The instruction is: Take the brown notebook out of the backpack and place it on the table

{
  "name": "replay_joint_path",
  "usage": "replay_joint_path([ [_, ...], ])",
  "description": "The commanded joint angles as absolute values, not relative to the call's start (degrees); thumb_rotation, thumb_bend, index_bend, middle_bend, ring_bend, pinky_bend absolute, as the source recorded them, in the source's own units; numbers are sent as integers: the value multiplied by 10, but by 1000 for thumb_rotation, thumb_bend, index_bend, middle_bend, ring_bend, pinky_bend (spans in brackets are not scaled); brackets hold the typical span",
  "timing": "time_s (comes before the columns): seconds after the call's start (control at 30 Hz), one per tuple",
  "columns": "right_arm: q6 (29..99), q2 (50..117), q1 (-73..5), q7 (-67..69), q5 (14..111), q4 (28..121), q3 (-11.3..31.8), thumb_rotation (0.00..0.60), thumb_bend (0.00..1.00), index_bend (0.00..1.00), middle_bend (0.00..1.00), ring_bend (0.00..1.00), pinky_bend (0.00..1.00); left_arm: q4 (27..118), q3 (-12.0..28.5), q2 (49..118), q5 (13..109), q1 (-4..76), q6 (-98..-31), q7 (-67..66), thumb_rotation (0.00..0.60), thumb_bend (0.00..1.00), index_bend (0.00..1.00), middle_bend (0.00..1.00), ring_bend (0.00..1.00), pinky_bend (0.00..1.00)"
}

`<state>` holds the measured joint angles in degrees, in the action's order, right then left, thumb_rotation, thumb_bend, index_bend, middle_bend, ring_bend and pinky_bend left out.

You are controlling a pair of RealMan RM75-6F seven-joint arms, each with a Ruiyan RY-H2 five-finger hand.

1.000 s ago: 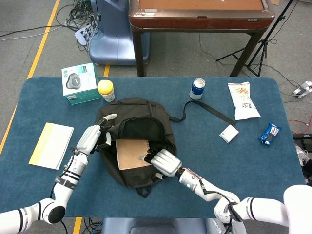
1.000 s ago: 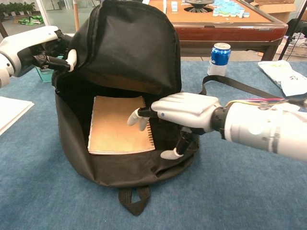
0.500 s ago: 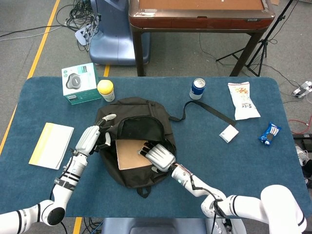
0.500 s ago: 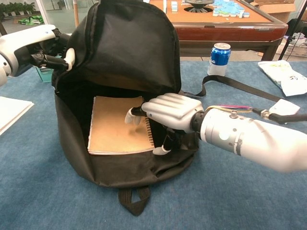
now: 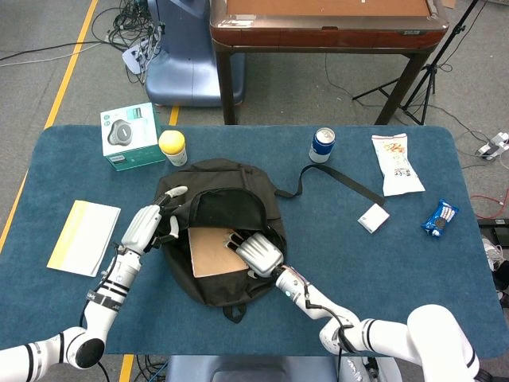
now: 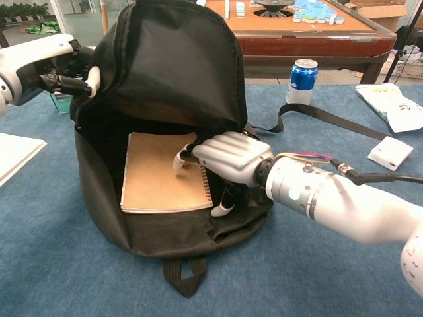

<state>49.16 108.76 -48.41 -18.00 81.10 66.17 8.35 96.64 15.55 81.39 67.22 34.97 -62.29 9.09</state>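
Notebook (image 6: 162, 173) lies inside the open backpack (image 6: 172, 72) (spiral edge rightward), under the right hand (image 6: 225, 158), whose spread fingers rest on its right side, gripping nothing. Left hand (image 5: 147, 225) holds the backpack's opening.

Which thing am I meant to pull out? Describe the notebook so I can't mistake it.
Find the black backpack in the middle of the blue table, its flap held up by the left robot hand. Inside its opening lies the notebook, with the right robot hand at its spiral edge. It is plain brown, unlike the white and yellow booklet lying out on the table to the left.
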Motion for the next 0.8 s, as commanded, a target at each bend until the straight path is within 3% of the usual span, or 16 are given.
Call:
replay_joint_path([
  [0.03, 496, 1091, -485, -177, 814, 655, 81, 600, 106, 236, 156, 102, 248, 967, 155, 813, 673, 348, -624, 92, 600, 719, 579, 138, 138, 90],
  [0.63, 517, 1138, -505, -154, 834, 588, 83, 600, 106, 236, 155, 99, 239, 964, 154, 810, 675, 344, -622, 101, 600, 718, 576, 138, 138, 90],
  [0.8, 521, 1142, -507, -145, 839, 580, 81, 600, 179, 236, 155, 99, 239, 964, 154, 809, 675, 343, -622, 102, 600, 718, 575, 138, 138, 90],
])
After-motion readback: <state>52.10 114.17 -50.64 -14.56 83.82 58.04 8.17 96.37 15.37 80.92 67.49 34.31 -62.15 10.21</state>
